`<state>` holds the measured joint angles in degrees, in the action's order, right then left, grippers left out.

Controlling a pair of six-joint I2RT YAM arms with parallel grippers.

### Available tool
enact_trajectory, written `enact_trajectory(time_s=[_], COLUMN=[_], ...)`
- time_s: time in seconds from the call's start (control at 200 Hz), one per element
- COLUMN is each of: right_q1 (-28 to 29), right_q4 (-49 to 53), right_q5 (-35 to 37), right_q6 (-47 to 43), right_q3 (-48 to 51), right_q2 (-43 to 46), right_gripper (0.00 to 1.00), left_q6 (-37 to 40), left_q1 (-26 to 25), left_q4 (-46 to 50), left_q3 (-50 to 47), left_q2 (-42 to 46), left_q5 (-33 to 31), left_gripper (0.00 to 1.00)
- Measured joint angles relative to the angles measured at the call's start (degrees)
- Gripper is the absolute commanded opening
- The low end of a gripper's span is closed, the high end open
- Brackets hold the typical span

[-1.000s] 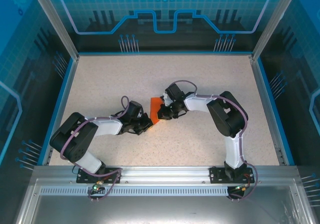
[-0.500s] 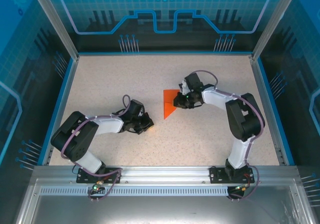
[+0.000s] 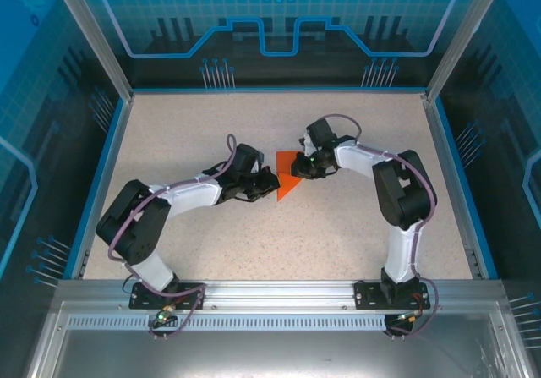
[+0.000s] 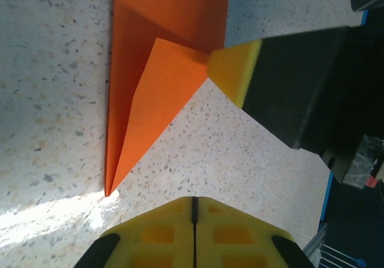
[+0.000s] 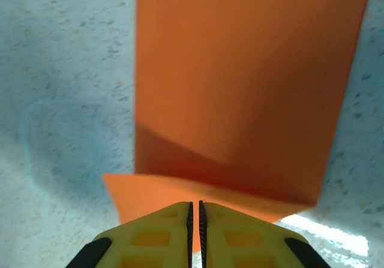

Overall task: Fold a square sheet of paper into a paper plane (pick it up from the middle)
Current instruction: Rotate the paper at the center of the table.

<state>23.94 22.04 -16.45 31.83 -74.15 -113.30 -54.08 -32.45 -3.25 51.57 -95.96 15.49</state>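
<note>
Yellow jaws, left: the left gripper [image 3: 269, 182] is clenched on nothing. In its wrist view the two pads meet along a thin seam, and a strip of speckled surface lies between them and the paper's tip.
Jaws, right: the right gripper [image 5: 194, 205] is drawn almost together, with a sliver of orange in the slit — parted a little over the edge of the sheet.
Paper: the sheet of paper [image 3: 287, 183] lies flat near the middle of the table, folded to a pointed wedge. It sits between the two grippers, its sharp end towards the near side.
Fold: in the left wrist view one flap lies over a longer layer. One long edge runs straight and the other slants down to the tip. The right fingertip [image 4: 231, 70] touches the flap's corner.
Arms: both reach inward from the near edge with elbows out, meeting at the wedge.
Open room: a wide stretch of table [image 3: 355, 226] lies between the wedge and every side.
Edges: a blue rim [image 3: 279, 90] runs along the back and both sides, and a metal rail [image 3: 279, 290] closes the near edge — the wedge is well apart from all of them.
Enclosure: blue-tinted panels on frame posts stand round the table.
</note>
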Motion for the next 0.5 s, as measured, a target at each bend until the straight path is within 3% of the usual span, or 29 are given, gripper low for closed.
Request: enact_trajectory(time_s=[0.155, 0.5], right_q1=[0.0, 2.8], right_q4=[1.3, -0.9], right_q5=[0.8, 1.0], right_q6=[-0.4, 3.7], right_q3=[-0.4, 2.9], right_q2=[-1.9, -0.9], right_gripper=[0.13, 0.13], left_q6=[-1.3, -1.5], left_q1=[0.0, -0.1], left_q4=[0.0, 0.0], left_q3=[0.0, -2.3], left_q2=[-1.5, -1.4], left_q5=[-0.4, -0.7], left_gripper=[0.17, 0.16])
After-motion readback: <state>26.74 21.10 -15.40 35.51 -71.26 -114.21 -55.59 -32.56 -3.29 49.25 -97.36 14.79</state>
